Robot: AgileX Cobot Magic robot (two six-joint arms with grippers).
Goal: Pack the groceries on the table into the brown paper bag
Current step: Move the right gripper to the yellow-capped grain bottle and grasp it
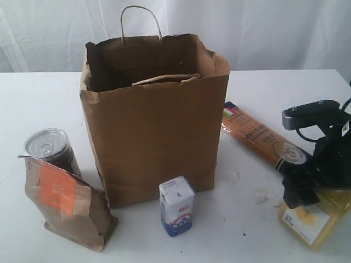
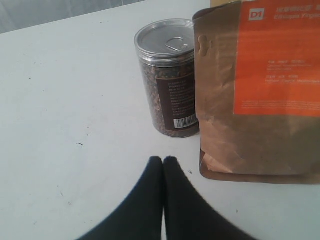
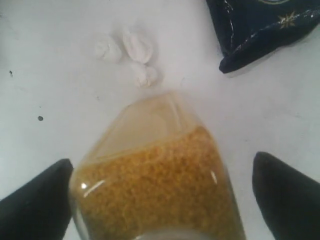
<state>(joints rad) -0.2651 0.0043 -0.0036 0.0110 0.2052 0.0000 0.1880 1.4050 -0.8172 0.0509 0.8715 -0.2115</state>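
White tabletop (image 1: 44, 104), scuffed and speckled, carries every item, with a pale curtain (image 1: 274, 33) hanging behind it. Nearest the exterior camera, on the left, a kraft pouch (image 1: 66, 205) with an orange label stands upright. A small white and blue carton (image 1: 177, 205) stands upright at centre, just in front of the bag. A jar (image 1: 312, 219) of yellow grains rests at the right edge of that view. Right claw (image 3: 161, 160) sits over this jar with its jaws spread wide. The jar lies between the two black fingers (image 3: 287, 195): one finger is at or against the jar wall, the other stands clear of it with bare table between. The jar is therefore straddled, not clamped. Small white lumps (image 3: 131, 50) lie on the table just beyond the jar. Left claw (image 2: 163, 162), seen only in its wrist view, has its fingers pressed together and holds nothing. It sits well above bare table, short of the pouch and the can. Silver-topped can (image 1: 49, 148) stands upright directly behind the pouch, touching or almost touching it. Brown paper bag (image 1: 156, 131) stands upright and open at centre, with one loop handle raised and the other folded across the mouth. Spaghetti packet (image 1: 258, 134) lies flat to the right of the bag, its dark end near the right claw.
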